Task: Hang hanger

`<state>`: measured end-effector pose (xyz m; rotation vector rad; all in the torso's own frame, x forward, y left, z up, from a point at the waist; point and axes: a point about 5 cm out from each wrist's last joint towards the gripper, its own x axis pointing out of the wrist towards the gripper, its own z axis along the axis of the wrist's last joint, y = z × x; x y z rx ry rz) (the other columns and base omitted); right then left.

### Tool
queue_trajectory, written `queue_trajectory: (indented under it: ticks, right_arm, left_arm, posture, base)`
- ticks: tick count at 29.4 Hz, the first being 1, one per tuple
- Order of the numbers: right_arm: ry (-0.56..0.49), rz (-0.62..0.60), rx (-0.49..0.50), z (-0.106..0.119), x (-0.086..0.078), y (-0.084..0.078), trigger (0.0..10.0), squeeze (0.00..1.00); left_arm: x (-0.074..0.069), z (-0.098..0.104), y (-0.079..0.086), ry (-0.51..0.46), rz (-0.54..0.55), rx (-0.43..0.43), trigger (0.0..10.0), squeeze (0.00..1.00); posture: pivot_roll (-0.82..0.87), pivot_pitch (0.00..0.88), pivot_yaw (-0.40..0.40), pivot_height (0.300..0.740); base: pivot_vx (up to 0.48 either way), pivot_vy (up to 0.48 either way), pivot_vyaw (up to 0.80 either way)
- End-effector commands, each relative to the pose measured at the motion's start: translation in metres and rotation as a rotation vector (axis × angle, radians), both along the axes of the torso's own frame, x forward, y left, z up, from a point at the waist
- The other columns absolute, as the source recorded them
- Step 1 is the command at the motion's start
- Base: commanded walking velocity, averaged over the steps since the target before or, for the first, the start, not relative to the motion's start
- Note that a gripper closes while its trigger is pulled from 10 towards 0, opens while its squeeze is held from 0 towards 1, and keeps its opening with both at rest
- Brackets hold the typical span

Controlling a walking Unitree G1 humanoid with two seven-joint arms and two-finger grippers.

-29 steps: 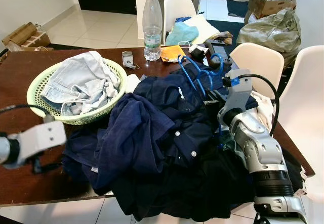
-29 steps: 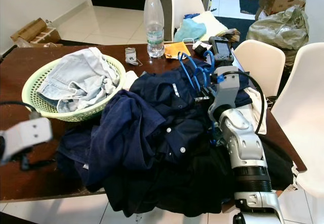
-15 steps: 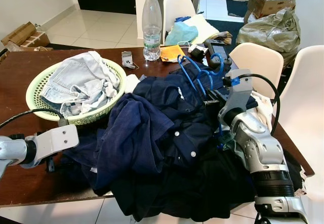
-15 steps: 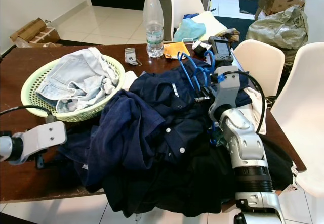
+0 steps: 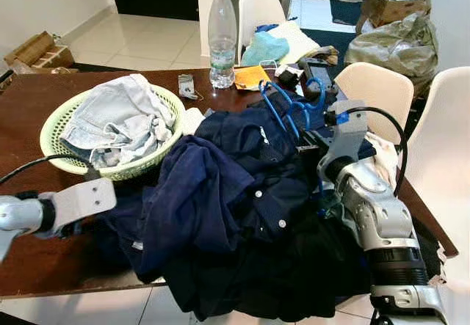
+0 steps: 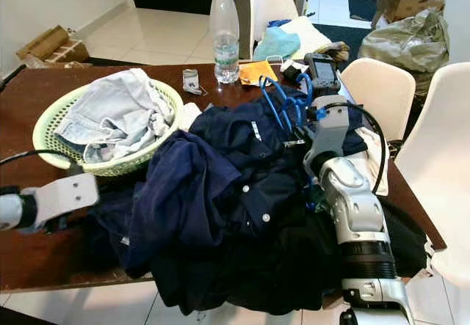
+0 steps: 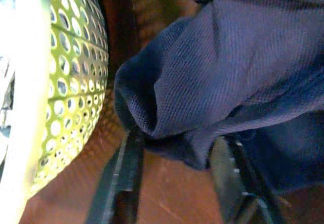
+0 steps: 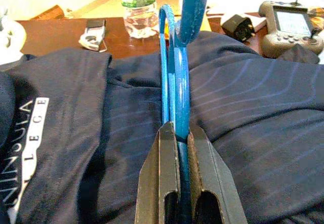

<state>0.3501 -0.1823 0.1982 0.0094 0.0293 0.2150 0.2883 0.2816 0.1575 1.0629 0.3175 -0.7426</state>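
Nearest, the left end effector [image 7: 174,183] rests low on the brown table [image 5: 29,97], its fingers spread around a fold of the dark navy clothes [image 5: 220,215], beside the perforated wall of the green basket [image 7: 71,82]; the wrist view alone shows that fold between the fingers. The right wrist view shows the right end effector [image 8: 183,183] pressed together on the blue hanger [image 8: 174,82], a thin plastic one whose hook curves upward above the pile. Dark letters "LEGE" on a white strip can be read on a navy shirt [image 8: 55,133]. Farther off stand a water bottle [image 5: 220,35] and a handheld controller [image 8: 291,24].
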Motion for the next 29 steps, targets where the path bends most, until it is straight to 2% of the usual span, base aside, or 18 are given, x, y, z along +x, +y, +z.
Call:
queue_trajectory:
  ticks: [1,17,18,19,20,21,22,23,24,25,26,27,29]
  right_arm:
    - [0.068,-0.016,-0.003,-0.015,-0.002,-0.003,10.0,0.0]
    - [0.065,-0.013,-0.002,-0.014,-0.002,-0.003,10.0,0.0]
    - [0.063,-0.013,-0.002,-0.014,-0.002,-0.004,10.0,0.0]
    - [0.059,-0.012,0.005,-0.013,-0.002,-0.004,10.0,0.0]
    - [0.048,-0.004,0.033,-0.01,-0.002,-0.003,10.0,0.0]
    - [0.048,-0.004,0.033,-0.01,-0.002,-0.003,10.0,0.0]
    - [0.04,0.003,0.053,-0.009,-0.002,-0.003,10.0,0.0]
    - [0.04,0.003,0.053,-0.009,-0.002,-0.003,10.0,0.0]
    - [0.026,0.017,0.098,-0.006,-0.002,-0.001,10.0,0.0]
    - [0.026,0.017,0.098,-0.006,-0.002,-0.001,10.0,0.0]
    - [-0.001,0.045,0.173,0.0,-0.002,0.002,10.0,0.0]
    - [-0.024,0.069,0.231,0.005,-0.003,0.004,10.0,0.0]
    - [-0.024,0.069,0.231,0.005,-0.003,0.004,10.0,0.0]
  left_arm:
    - [0.0,-0.013,-0.004,0.022,-0.008,0.015,0.0,0.0]
    - [-0.001,-0.021,-0.003,0.027,-0.01,0.004,0.0,0.0]
    - [0.001,-0.016,-0.007,0.014,-0.008,-0.06,0.0,0.0]
    - [0.006,0.0,-0.017,-0.014,-0.009,-0.206,0.0,0.0]
    - [0.01,0.025,-0.028,-0.027,-0.039,-0.394,0.0,0.0]
    - [0.01,0.025,-0.028,-0.027,-0.039,-0.394,0.0,0.0]
    - [0.009,0.042,-0.037,-0.025,-0.083,-0.518,0.0,0.0]
    - [0.009,0.042,-0.037,-0.025,-0.083,-0.518,0.0,0.0]
    - [0.006,0.064,-0.046,-0.014,-0.158,-0.645,0.2,0.0]
    - [0.006,0.064,-0.046,-0.014,-0.158,-0.645,0.2,0.0]
    - [-0.001,0.099,-0.054,-0.013,-0.272,-0.778,4.0,0.0]
    - [-0.01,0.126,-0.06,-0.007,-0.372,-0.876,4.0,0.0]
    - [-0.01,0.126,-0.06,-0.007,-0.372,-0.876,4.0,0.0]
  posture:
    - [0.14,0.133,0.001,0.74]
    - [0.14,0.131,-0.001,0.74]
    - [0.14,0.131,-0.001,0.74]
    - [0.13,0.126,-0.003,0.74]
    - [0.14,0.126,-0.003,0.74]
    - [0.14,0.126,-0.003,0.74]
    - [0.14,0.126,-0.003,0.74]
    - [0.14,0.126,-0.003,0.74]
    - [0.14,0.124,-0.002,0.74]
    - [0.14,0.124,-0.002,0.74]
    - [0.14,0.119,0.002,0.74]
    - [0.15,0.115,0.003,0.74]
    - [0.15,0.115,0.003,0.74]
  base:
    - [0.0,0.0,0.0]
    - [0.0,0.0,0.0]
    - [0.0,0.0,0.0]
    - [0.0,0.0,0.0]
    - [0.0,0.0,0.0]
    - [0.0,0.0,0.0]
    - [0.0,0.0,0.0]
    - [0.0,0.0,0.0]
    - [0.0,0.0,0.0]
    - [0.0,0.0,0.0]
    - [0.0,0.0,0.0]
    - [0.0,0.0,0.0]
    - [0.0,0.0,0.0]
